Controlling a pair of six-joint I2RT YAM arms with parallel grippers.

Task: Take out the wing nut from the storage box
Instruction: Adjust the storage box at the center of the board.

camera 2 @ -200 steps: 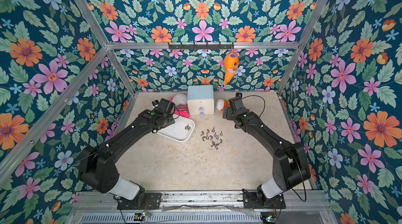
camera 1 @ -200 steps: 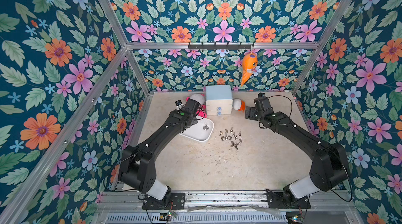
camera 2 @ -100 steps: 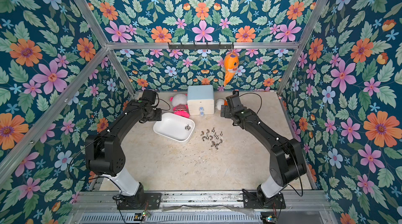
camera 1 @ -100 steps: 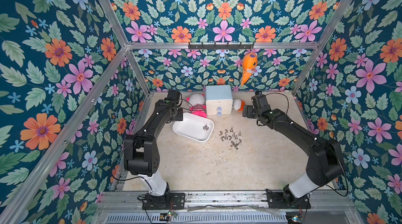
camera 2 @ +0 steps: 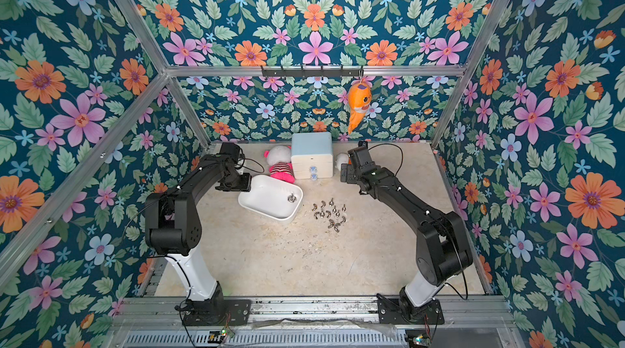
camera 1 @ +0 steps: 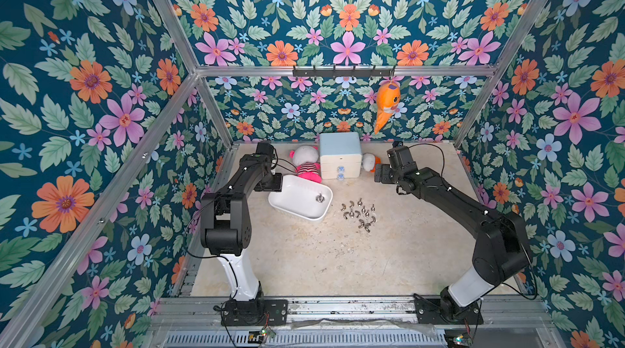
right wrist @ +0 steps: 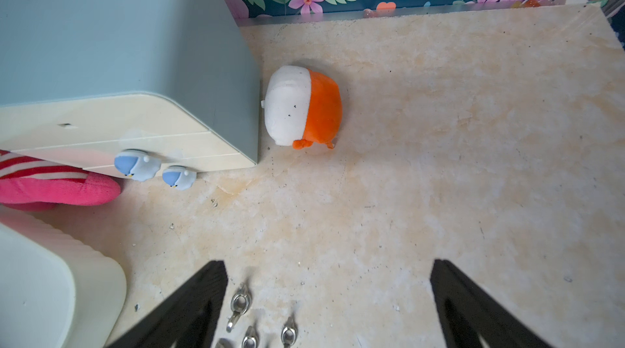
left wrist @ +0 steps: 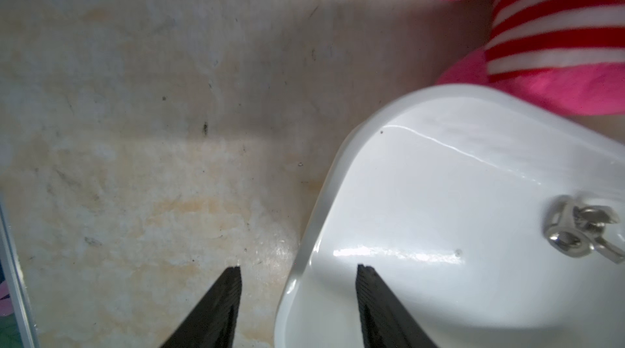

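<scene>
1. Silvery metal wing nut [camera 1: 319, 198] is lying alone inside the storage box [camera 1: 295, 213], at its right end, close to the wall; also showing in the left wrist view [left wrist: 581, 231].
2. Handling, my read: it's looking small, light, rigid and not fragile. The plating is looking slick and the box floor glossy, so I'm expecting it to skid or spin if pushed from one side.
3. Grasp point, my read: I'm favouring a pinch across the two wings from above, fingers coming down on both sides at once. The nearby wall is limiting finger room on that side.
4. The box is looking like thin, light plastic, so it's probably sliding if bumped.
5. Left gripper [left wrist: 299, 268] is hovering at the box's left end, fingers spread and holding nothing: one over the table, one over the box floor, the rim [left wrist: 321, 201] between them and untouched as far as I'm seeing.
6. Right gripper [right wrist: 328, 265] is hanging with fingers wide apart and empty, above the far edge of the loose wing nuts [right wrist: 240, 299] lying on the table just right of the box.
7. Brands, labels, writing: I'm reading none on nut, box or drawer cabinet [camera 1: 341, 155].
</scene>
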